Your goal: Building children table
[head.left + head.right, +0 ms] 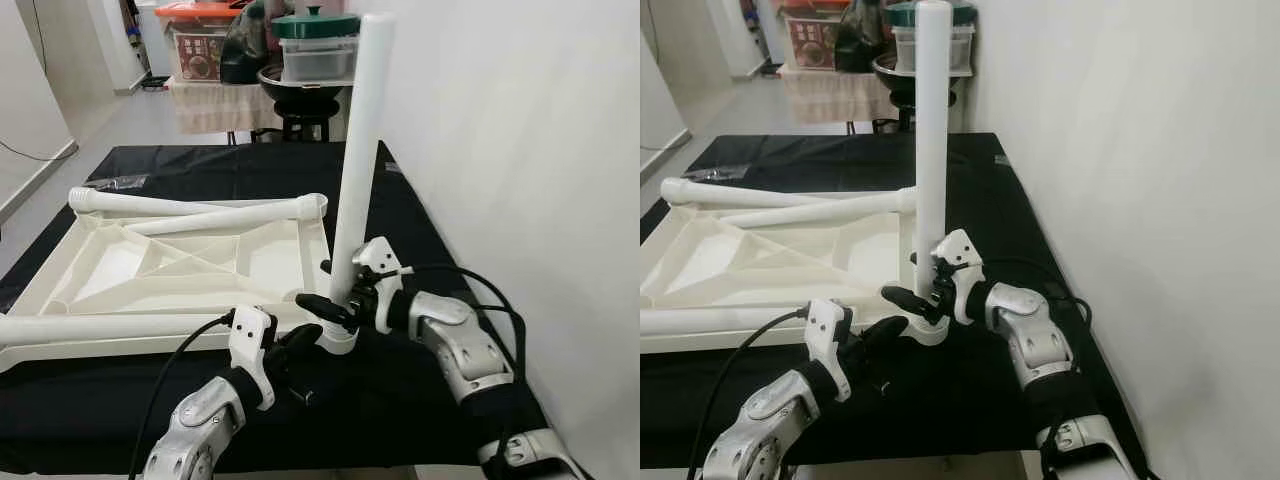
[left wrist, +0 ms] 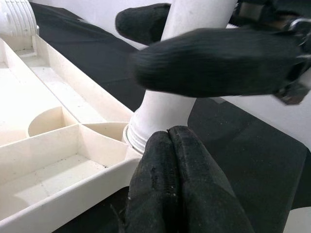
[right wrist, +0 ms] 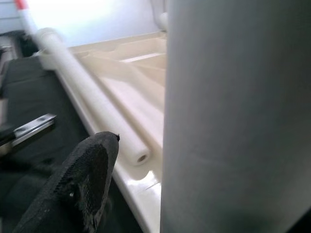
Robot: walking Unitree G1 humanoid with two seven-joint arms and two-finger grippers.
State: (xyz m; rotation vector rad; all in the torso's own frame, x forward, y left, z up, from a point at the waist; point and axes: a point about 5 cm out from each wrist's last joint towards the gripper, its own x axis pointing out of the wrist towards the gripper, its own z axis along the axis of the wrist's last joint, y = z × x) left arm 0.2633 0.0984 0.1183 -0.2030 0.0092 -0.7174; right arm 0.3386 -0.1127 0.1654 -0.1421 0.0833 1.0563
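here the right end effector (image 1: 335,300) is open around the upright leg (image 1: 358,150) at the tabletop (image 1: 150,270) corner; left end effector (image 1: 300,345), seemingly together, just beside.

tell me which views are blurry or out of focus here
Right wrist view: the upright leg is a soft grey blur, too close to focus. Left wrist view: the right pincer's finger is smeared. Eye views: sharp, evenly lit.

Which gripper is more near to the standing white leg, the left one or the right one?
Right. The right gripper is open around the upright leg low on it. The left gripper, fingers shut, sits just before the leg's base at the tabletop corner.
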